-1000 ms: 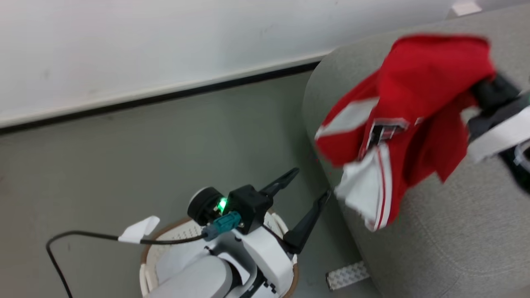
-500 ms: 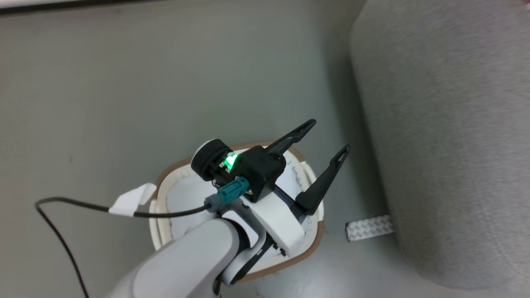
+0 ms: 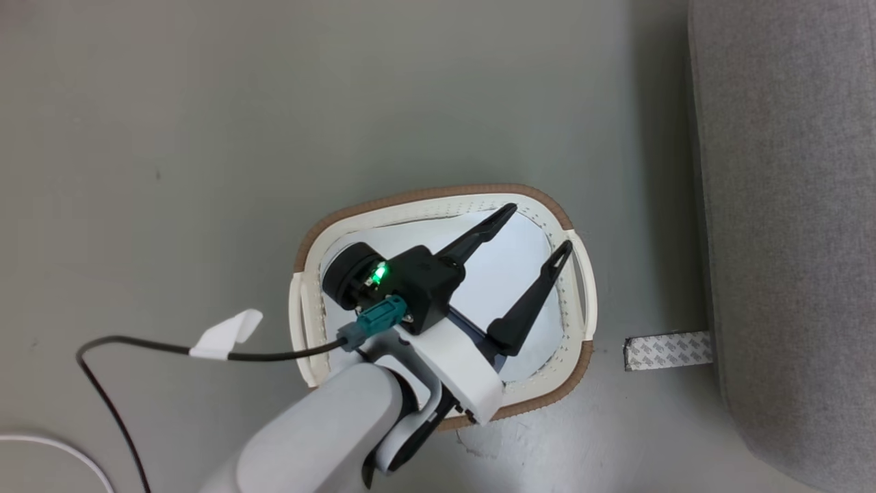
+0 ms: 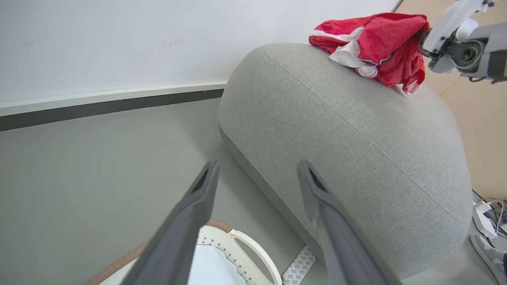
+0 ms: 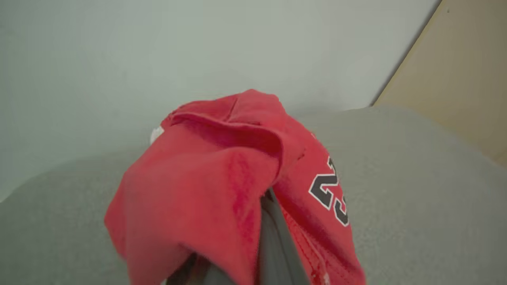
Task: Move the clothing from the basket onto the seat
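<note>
Head view, left to right: a black cable (image 3: 137, 346) carrying a white tag (image 3: 226, 334) crosses the grey-green floor (image 3: 205, 137) toward the left wrist. The left gripper (image 3: 539, 226) hangs over the oval basket (image 3: 438, 195), its two dark fingers spread wide apart and holding nothing. The basket stands on the floor with its brown rim uppermost; its inside shows a pale white-blue surface, and whether that is cloth or the basket's bottom cannot be told. To the right, a patterned tape strip (image 3: 667, 349) lies on the floor between the basket and the sofa (image 3: 787, 205), touching the sofa's base.

Left wrist view: behind the parted fingers, a white wall (image 4: 119, 39) with a dark baseboard (image 4: 111, 107) meets the floor at left. The sofa's rounded bulk sits at centre. The red jersey (image 4: 380, 39) rests bunched on the sofa's top, well apart from the basket, its right end gathered up at the right arm.

Right wrist view: the right gripper (image 5: 267, 206) is clenched on the jersey, whose red folds drape over its fingers; the number 23 shows at right, above the sofa.
</note>
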You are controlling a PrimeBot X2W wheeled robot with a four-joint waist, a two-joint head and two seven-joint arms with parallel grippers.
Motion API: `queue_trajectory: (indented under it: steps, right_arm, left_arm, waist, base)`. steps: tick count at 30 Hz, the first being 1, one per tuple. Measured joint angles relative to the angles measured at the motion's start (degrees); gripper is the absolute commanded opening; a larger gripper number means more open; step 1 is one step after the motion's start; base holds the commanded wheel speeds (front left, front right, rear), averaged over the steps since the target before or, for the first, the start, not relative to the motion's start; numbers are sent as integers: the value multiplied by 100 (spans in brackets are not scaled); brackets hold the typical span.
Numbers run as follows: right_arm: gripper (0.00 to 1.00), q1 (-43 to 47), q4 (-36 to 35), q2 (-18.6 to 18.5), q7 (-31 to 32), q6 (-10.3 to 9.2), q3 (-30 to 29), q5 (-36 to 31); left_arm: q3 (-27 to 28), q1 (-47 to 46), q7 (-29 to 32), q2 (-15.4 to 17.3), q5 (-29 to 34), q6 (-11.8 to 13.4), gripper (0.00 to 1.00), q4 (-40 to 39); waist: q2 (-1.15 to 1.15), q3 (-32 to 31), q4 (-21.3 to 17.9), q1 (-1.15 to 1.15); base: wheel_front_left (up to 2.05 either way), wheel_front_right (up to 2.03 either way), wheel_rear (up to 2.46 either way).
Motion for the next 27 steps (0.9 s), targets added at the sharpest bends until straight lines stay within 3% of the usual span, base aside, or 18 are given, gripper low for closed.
queue_trajectory:
  steps: [1,2,7,13,21,27]
  right_arm:
    - [41,176,-23,100,0,0,-152,-180]
    - [100,326,-29,212,-1,0,-344,-268]
    - [100,832,-477,683,0,0,-1087,-925]
    - [100,1620,-1519,1635,-11,0,-1250,-1451]
    - [100,3076,-3407,2601,-13,0,-727,-1081]
    - [100,4289,-4707,3000,-12,0,-89,-797]
  left_arm:
    - [9,13,-48,3,-8,1,100,40]
    - [26,17,-93,14,-8,2,100,68]
    - [101,121,-325,65,-59,4,100,229]
    - [337,372,-750,187,-160,58,100,361]
    - [948,957,-1054,393,-204,266,100,408]
    - [1739,1788,-1087,431,-176,538,100,387]
  waist:
    - [0,-21,8,0]
    - [0,-53,6,0]
    - [0,-285,-51,-1]
    - [0,-772,-145,-2]
    - [0,-1593,-166,-2]
    - [0,-2171,-31,-3]
  base:
    - [0,0,0]
    - [0,0,0]
    - [0,0,0]
    - [0,0,0]
    - [0,0,0]
    - [0,0,0]
